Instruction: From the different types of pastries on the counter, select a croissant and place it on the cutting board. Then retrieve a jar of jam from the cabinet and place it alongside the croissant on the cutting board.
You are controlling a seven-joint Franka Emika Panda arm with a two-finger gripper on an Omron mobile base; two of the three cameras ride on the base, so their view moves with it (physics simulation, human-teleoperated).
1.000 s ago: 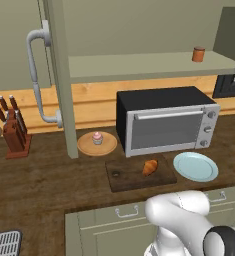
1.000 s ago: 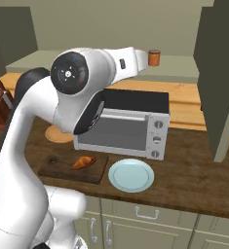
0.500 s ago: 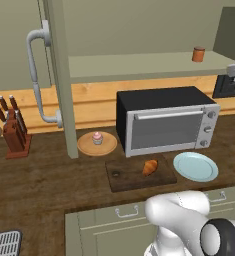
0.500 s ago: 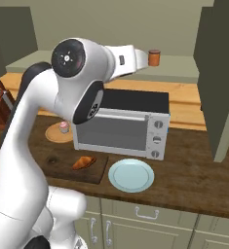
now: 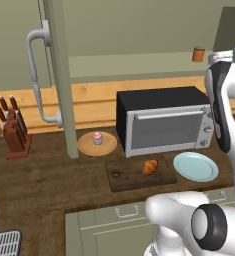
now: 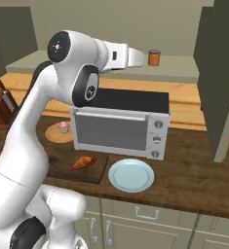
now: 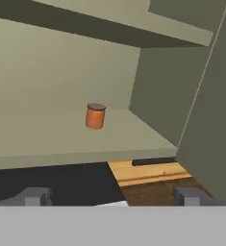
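Observation:
The jar of jam [image 7: 95, 116] stands upright on the cabinet shelf [image 7: 52, 139], alone and well ahead of my gripper [image 7: 112, 196]. The gripper is open, its two dark fingertips [image 7: 35, 196] spread wide with nothing between them. From the right base view my white hand [image 6: 128, 55] reaches level toward the jar [image 6: 154, 57], a short gap left of it. The croissant [image 5: 150, 167] lies on the cutting board [image 5: 124, 177] in front of the oven. The pink cupcake [image 5: 97, 137] sits on a round tan plate [image 5: 109, 147] on the counter [image 5: 39, 175].
A black and silver toaster oven [image 5: 164, 125] stands under the shelf. A pale blue plate [image 5: 195, 166] lies right of the board. The open cabinet door [image 5: 59, 75] with its curved handle [image 5: 36, 75] hangs at the left, and a knife block [image 5: 14, 131] beyond it.
My arm has swung left and forward at shelf height, bringing the hand closer to the jar. The croissant, board and cupcake have stayed put.

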